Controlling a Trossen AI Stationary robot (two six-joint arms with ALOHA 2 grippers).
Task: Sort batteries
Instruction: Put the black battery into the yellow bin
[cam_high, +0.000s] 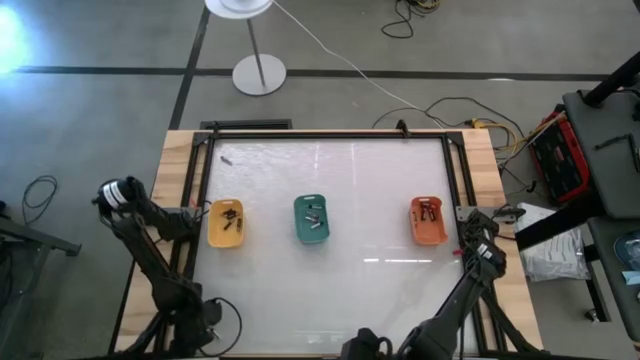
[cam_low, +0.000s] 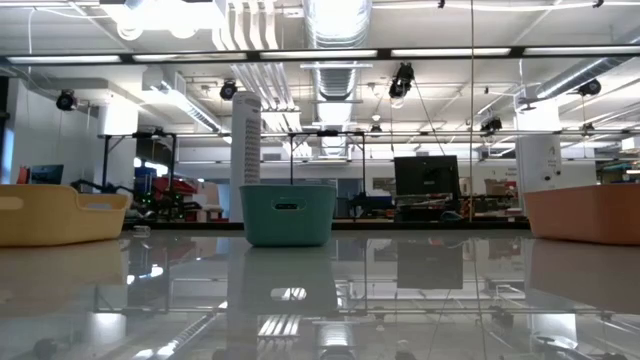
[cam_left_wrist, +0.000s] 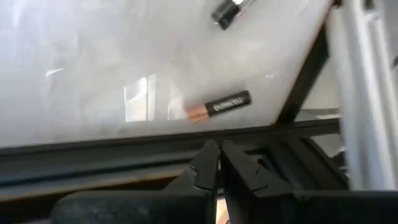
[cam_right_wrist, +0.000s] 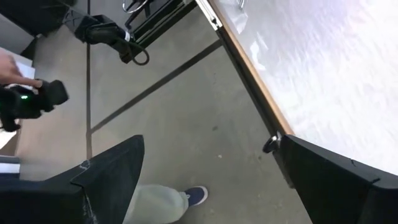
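Most of the batteries, tiny dark and silver cylinders, already lie in three small oblong plastic trays set in a row across the white glossy table (cam_high: 330, 280): a yellow tray (cam_high: 225, 223) on the left, a teal-green tray (cam_high: 311, 219) in the middle, an orange tray (cam_high: 428, 221) on the right. One black-and-copper battery (cam_left_wrist: 217, 106) lies loose on the table near its dark metal frame edge (cam_left_wrist: 124, 149), with another dark battery (cam_left_wrist: 225, 14) farther in.

The left gripper (cam_left_wrist: 219, 163) sits at the table's front-left corner, fingers pressed together and holding nothing. The right gripper (cam_high: 478, 238) hangs off the front edge, far from the orange tray, fingers spread wide and empty.

The likely trouble is the loose battery: it is round and would roll on the slick surface if nudged by closed fingertips, and the raised frame just beside it crowds any approach. A person's shoe (cam_right_wrist: 196, 196) and hand (cam_right_wrist: 12, 65) show beyond the front edge, close to the right arm's reach
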